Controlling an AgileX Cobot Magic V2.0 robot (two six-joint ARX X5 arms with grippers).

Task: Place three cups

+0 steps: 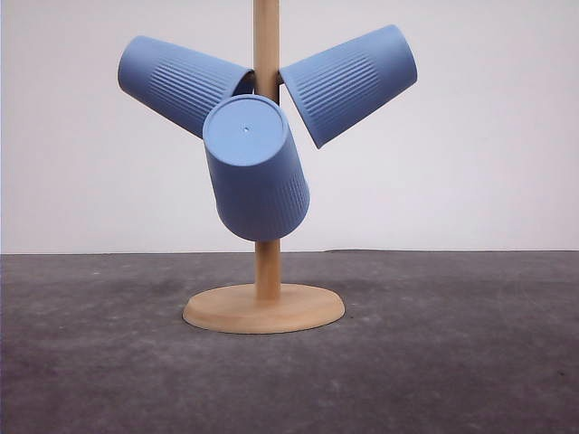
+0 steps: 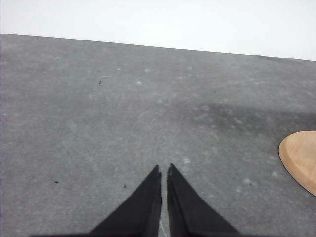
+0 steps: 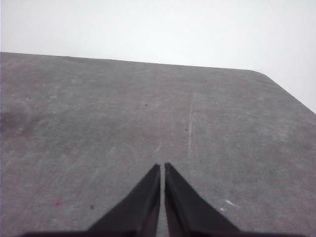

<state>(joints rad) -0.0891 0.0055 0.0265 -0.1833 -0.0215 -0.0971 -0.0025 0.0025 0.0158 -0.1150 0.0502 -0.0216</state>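
Note:
Three light-blue ribbed cups hang on a wooden rack in the front view. One cup [image 1: 179,83] points up and to the left, another cup [image 1: 353,83] up and to the right. The third cup [image 1: 255,167] tilts toward the camera with its flat bottom showing. The rack's pole [image 1: 267,36] rises from a round wooden base [image 1: 263,308] on the dark grey table. My left gripper [image 2: 164,169] is shut with nothing in it, low over bare table, with the base's edge [image 2: 301,157] off to one side. My right gripper [image 3: 162,167] is shut and holds nothing above bare table.
The dark grey table [image 1: 452,362] stretches wide around the rack, backed by a plain white wall [image 1: 470,163]. In the right wrist view the table's rounded far corner [image 3: 266,76] and side edge are visible.

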